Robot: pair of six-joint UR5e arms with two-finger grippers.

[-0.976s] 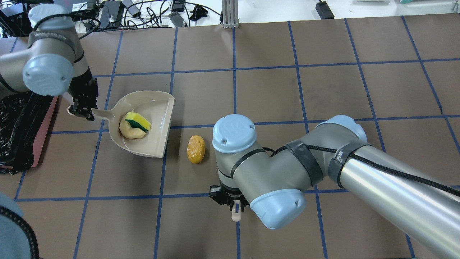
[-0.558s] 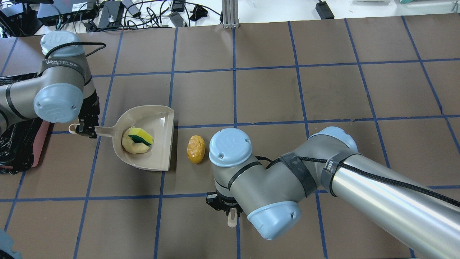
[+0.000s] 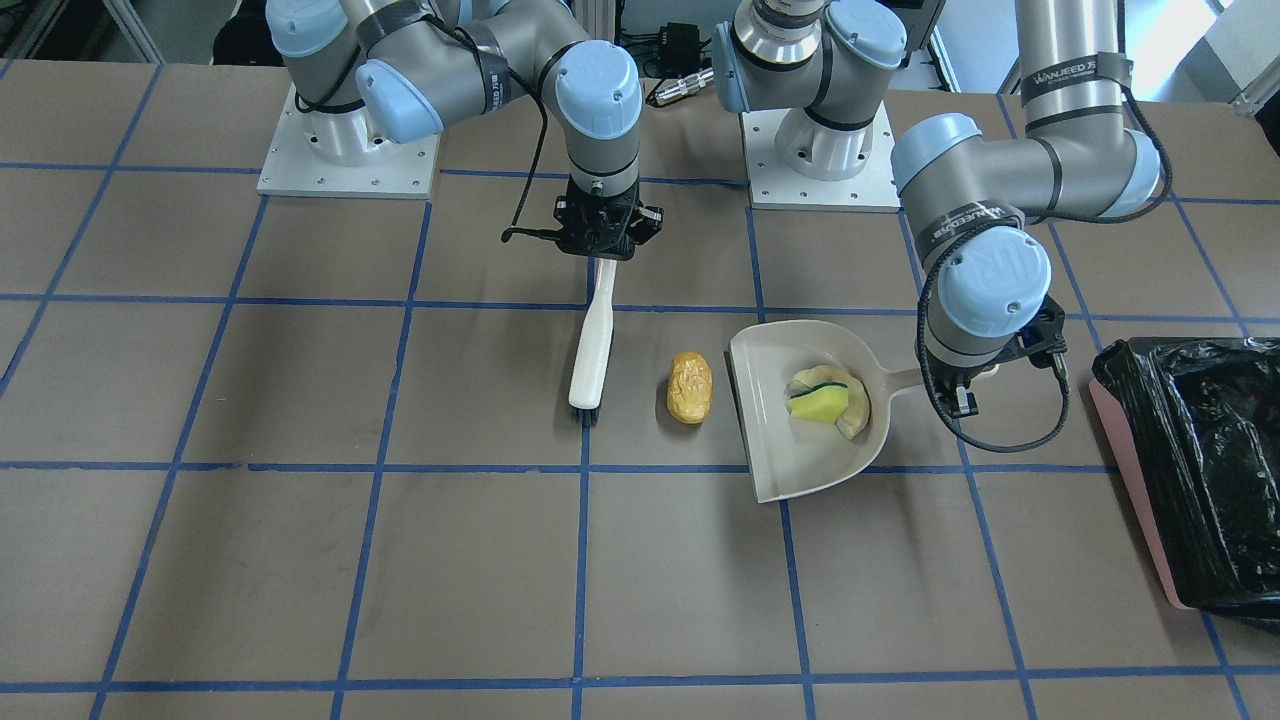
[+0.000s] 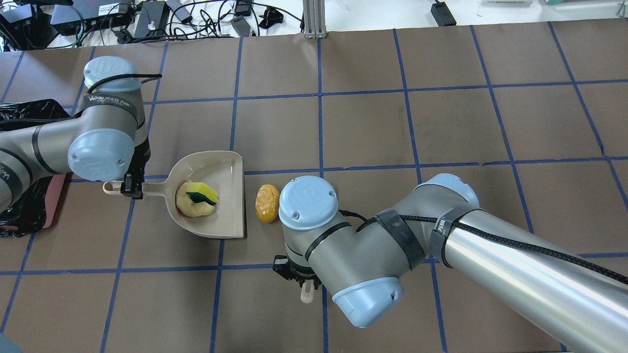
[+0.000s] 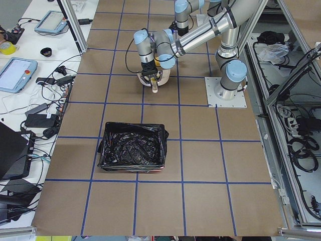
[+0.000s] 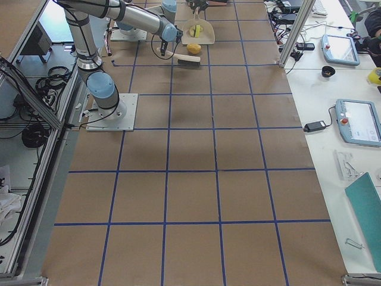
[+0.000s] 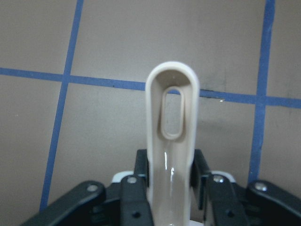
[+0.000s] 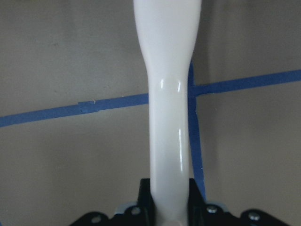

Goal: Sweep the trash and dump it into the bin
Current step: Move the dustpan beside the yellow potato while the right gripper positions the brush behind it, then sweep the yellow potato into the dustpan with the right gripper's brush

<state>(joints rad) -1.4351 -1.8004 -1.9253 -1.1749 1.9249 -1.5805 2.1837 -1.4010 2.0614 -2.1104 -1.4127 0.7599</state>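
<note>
On my front-facing feed the left gripper (image 3: 958, 392) is closed around the handle of the beige dustpan (image 3: 775, 365). The left wrist camera confirms it: the black fingers (image 7: 141, 170) press against either side of the handle, and its looped end sticks out past them. The dustpan is held above the brown table (image 3: 300, 400). In its scoop lies the pale yellow rind (image 3: 855, 412), with the yellow-green sponge piece (image 3: 815, 404) resting on it. The golden-brown lump (image 3: 690, 387) lies on the table just beside the dustpan's straight open lip, with a narrow gap between them. On the lump's other side I see the white brush (image 3: 592, 345), its handle clamped in the right gripper (image 3: 600, 240). On the right wrist camera the jaws are shut tight on the base of the handle, which runs out over a crossing of blue tape lines (image 8: 113, 104). The dark bristles (image 3: 585, 412) are down low, level with the lump and near it but apart from it; I cannot tell whether they touch the table. The bin (image 3: 1135, 490), pink and lined with a crinkled black bag (image 3: 1210, 450), stands well apart from the dustpan on the table, well in from its edge, on the robot's left side, beyond the left arm.
</note>
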